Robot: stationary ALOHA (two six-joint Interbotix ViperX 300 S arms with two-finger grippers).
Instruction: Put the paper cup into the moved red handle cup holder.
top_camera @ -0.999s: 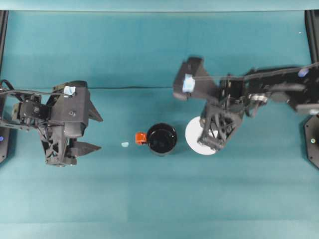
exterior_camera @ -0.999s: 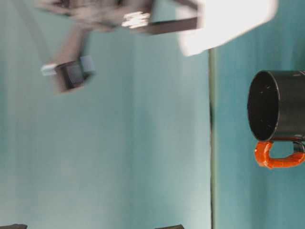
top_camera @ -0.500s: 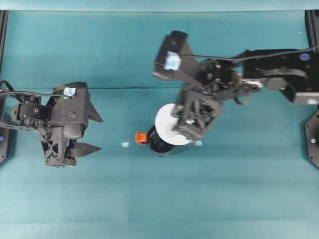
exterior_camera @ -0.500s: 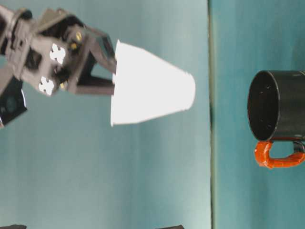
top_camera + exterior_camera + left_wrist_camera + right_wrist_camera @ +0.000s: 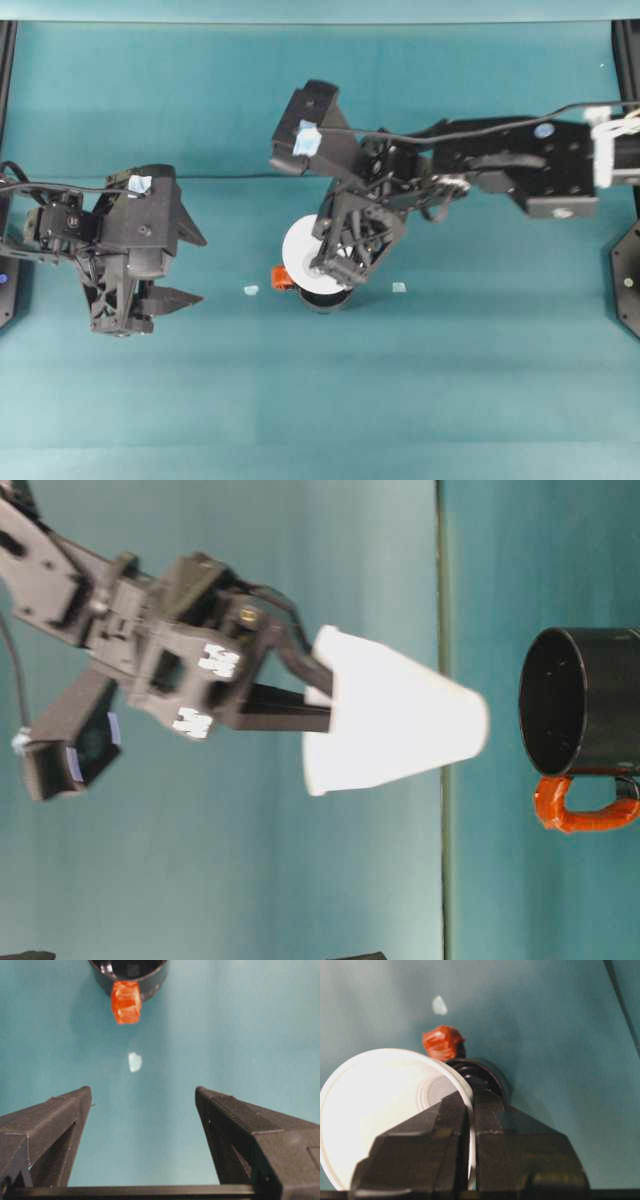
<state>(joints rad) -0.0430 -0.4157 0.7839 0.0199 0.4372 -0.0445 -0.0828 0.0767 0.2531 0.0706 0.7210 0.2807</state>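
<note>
Overhead exterior view places the right hand (image 5: 322, 262) at the centre of the teal tabletop (image 5: 420, 400), clenched on the rim of the white paper cup (image 5: 300, 248). One finger sits inside the cup wall and one outside, as the right wrist view shows. The cup is airborne and tilted, with its open mouth toward the hand and its narrow base leading.

The glossy black round cup holder with the red-orange handle stub (image 5: 322, 294) stands upright on the tabletop. Its handle (image 5: 282, 277) points to 9 o'clock. From above, the cup overlaps the holder's 11 o'clock edge. In the table-level view, the cup base (image 5: 470, 725) is near the holder mouth (image 5: 550, 705) but apart from it, and off its axis.

Procedure for this step, as a judgement:
1. Bring the cup upright, so that its base faces straight down.
2. Shift the cup toward 5 o'clock until its base is centred over the holder opening.
3. Lower slowly; the tapered base should guide itself in. A tilted entry may catch the rim and tip the holder.
4. Release only when the cup is seated.

The left hand (image 5: 180, 265) is released, with its jaws spread wide, well apart at 9 o'clock of the holder. A small pale scrap (image 5: 250, 290) lies between them.
</note>
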